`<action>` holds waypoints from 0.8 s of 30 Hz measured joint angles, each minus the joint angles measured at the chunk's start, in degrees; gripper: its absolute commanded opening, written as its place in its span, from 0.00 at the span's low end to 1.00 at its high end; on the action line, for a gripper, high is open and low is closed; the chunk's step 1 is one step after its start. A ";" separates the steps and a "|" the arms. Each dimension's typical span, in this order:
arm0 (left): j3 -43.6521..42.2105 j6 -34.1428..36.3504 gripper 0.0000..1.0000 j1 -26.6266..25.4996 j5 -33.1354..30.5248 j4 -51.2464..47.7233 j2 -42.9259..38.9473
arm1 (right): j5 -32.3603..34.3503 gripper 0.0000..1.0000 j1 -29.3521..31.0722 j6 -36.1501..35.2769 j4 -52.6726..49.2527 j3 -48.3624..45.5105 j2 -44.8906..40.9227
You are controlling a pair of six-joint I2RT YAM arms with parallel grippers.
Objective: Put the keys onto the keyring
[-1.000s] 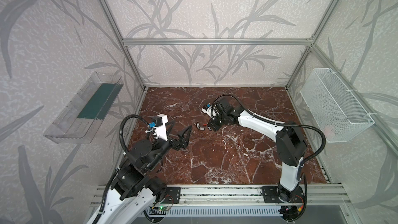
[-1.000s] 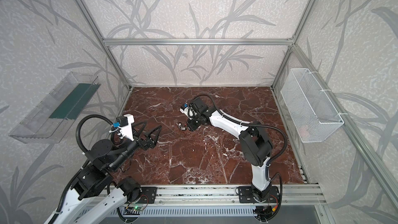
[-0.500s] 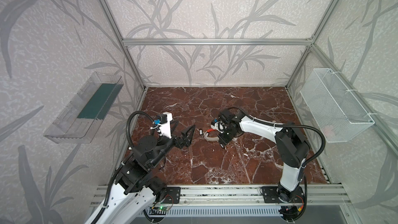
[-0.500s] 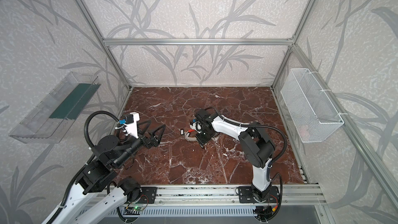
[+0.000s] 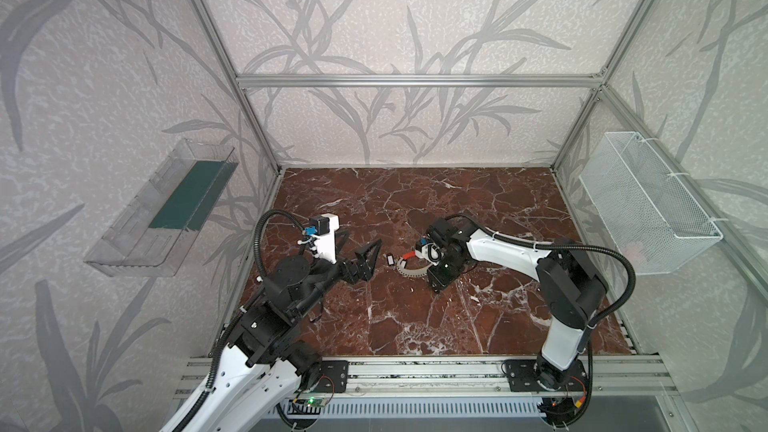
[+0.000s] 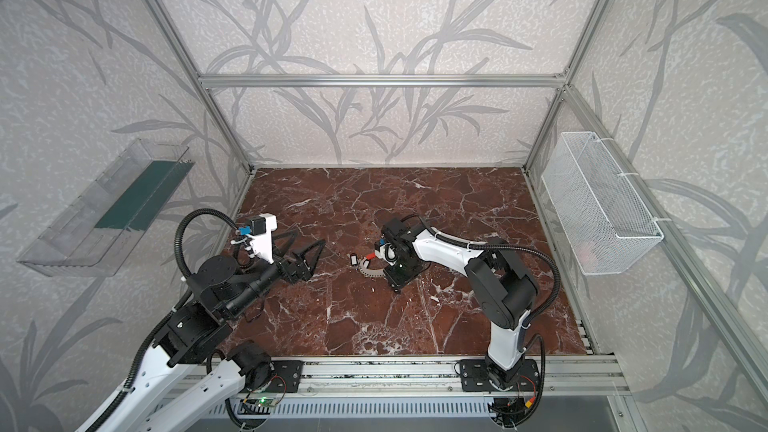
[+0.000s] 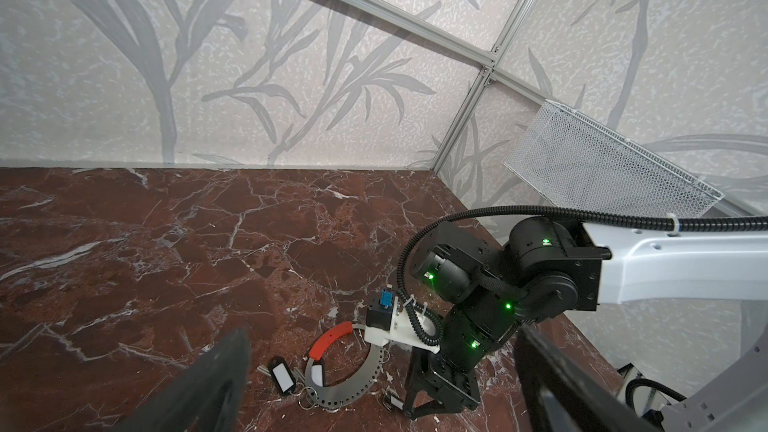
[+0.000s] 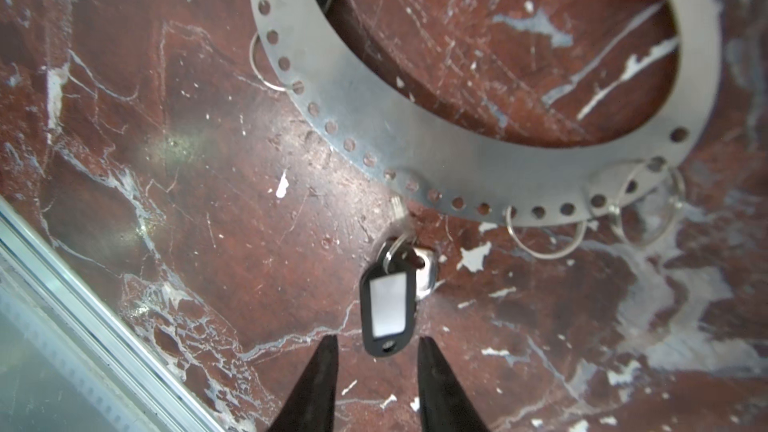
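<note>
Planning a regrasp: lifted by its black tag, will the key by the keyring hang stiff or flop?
Likely flops: black tag and key join through a small split ring. Probably light: tiny beside the keyring. Smooth tag may slip.

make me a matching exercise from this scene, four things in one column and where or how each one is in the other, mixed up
Things
1. flat grey metal keyring with red arc
2. black-tagged silver key with white label
3. white wire mesh basket
4. left gripper

Places or states
a. wide open, holding nothing
b. fixed to a side wall
c. on the red marble table, small wire rings through its holes
d. its end between the parted tips of the right gripper

Pairs: 1-c, 2-d, 3-b, 4-a
</note>
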 measured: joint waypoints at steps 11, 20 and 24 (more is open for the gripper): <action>0.00 0.02 0.99 0.00 -7.63 -0.61 3.13 | 7.72 0.45 -4.17 5.49 6.21 -9.42 -17.03; -0.11 0.46 0.99 0.02 -26.97 -1.53 11.89 | 23.45 1.00 -12.48 8.44 20.92 -25.94 -37.18; -0.76 3.82 0.99 1.09 -35.56 -0.15 17.40 | 31.87 0.99 -16.59 7.87 30.62 -33.83 -43.39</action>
